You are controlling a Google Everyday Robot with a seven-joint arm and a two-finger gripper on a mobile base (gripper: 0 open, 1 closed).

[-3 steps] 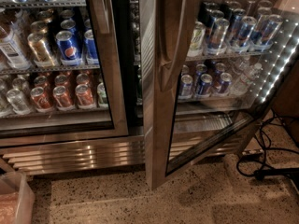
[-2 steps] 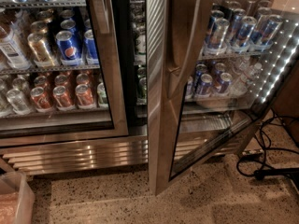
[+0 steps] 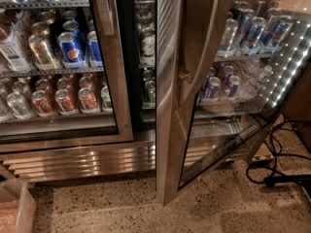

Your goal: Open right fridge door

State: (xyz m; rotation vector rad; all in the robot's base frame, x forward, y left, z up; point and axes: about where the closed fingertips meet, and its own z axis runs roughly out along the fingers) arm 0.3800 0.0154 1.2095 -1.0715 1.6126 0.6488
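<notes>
Right fridge door (image 3: pixel 175 130) ajar; tool unseen

You see the right fridge door (image 3: pixel 167 130) swing a bit wider open than a second ago. Its bottom corner sits lower in your view now, and more of its long handle (image 3: pixel 195 57) shows. The gripper is out of your view.

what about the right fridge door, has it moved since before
Yes: the right fridge door has swung slightly wider, its near edge drifting right, away from the closed left door frame. The gripper is not in view.
</notes>
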